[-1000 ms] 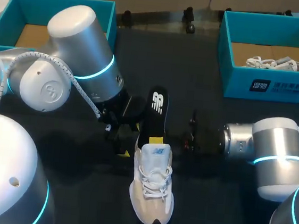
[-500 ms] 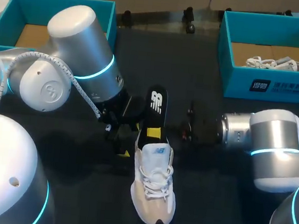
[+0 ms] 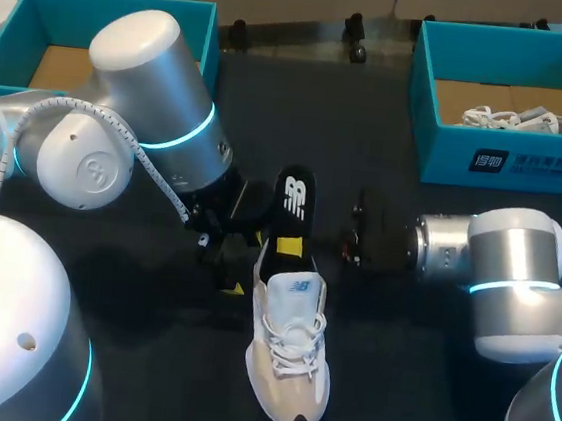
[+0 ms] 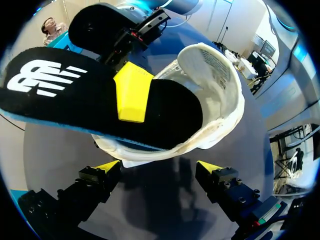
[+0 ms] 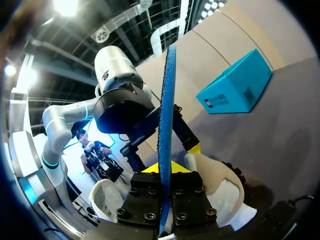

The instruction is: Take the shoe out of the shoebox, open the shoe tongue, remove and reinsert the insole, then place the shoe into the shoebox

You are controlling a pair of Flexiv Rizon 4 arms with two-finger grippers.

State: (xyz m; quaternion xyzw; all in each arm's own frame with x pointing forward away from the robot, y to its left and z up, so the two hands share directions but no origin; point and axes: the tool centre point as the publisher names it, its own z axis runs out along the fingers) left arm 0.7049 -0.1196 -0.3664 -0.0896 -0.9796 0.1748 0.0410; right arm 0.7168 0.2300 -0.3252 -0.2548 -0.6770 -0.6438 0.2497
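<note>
The white shoe [image 3: 289, 347] lies on the dark table at the middle, toe toward the front edge. Its black insole [image 3: 293, 204] with a white logo sticks out of the heel opening, pointing away. My right gripper [image 3: 291, 247] reaches in from the right and is shut on the insole, one yellow tip flat on its top face. From the right wrist the insole [image 5: 166, 125] shows edge-on between that gripper's [image 5: 165, 172] fingers. My left gripper [image 4: 159, 167] stands open just left of the shoe's heel [image 4: 210, 100], touching nothing; the insole [image 4: 75, 95] is to its right.
A teal shoebox [image 3: 111, 7] stands at the back left. A second teal shoebox [image 3: 508, 159] at the back right holds another white shoe [image 3: 527, 121]. My left arm's big joints [image 3: 141, 105] fill the table's left side.
My right arm has moved left toward the shoe and its fingers have closed on the insole. The left arm and the shoe have stayed put.
</note>
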